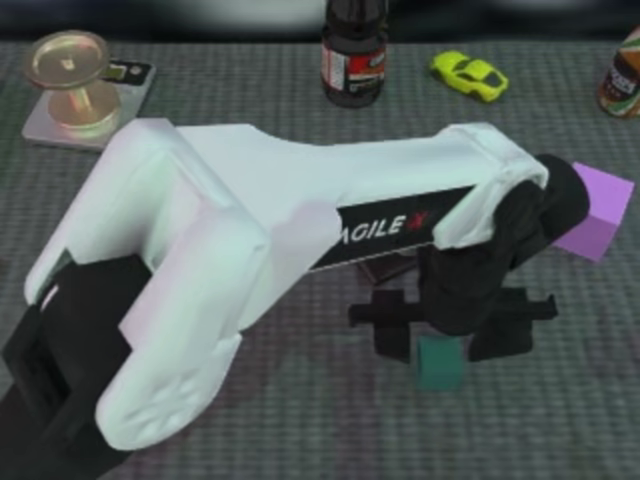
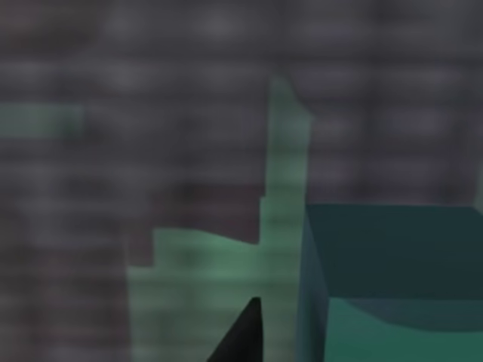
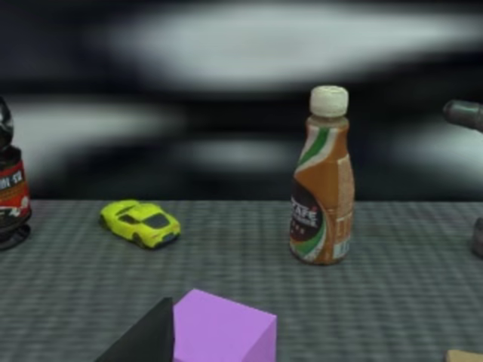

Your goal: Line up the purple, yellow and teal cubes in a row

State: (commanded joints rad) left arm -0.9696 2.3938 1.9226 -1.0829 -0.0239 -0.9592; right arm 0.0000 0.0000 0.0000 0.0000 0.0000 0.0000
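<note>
The small teal cube (image 1: 440, 362) rests on the mat right of the table's middle, toward the front. My left gripper (image 1: 447, 335) hangs open just over it, its black fingers spread wide to either side. In the left wrist view the teal cube (image 2: 392, 286) fills the corner, with one fingertip (image 2: 243, 332) a little apart from its side. The large purple cube (image 1: 598, 212) sits at the right, beside the left arm's wrist. A black part of my right gripper (image 3: 147, 338) shows next to the purple cube (image 3: 223, 332). The yellow cube is hidden; only an unidentifiable pale corner (image 3: 464, 356) shows.
At the back stand a dark cola bottle (image 1: 355, 55), a yellow-green toy car (image 1: 468, 75), a brown coffee drink bottle (image 1: 622, 75) and a gold dish-topped stand on a grey scale (image 1: 75, 85). A dark brown wallet (image 1: 385, 270) peeks out under the left arm.
</note>
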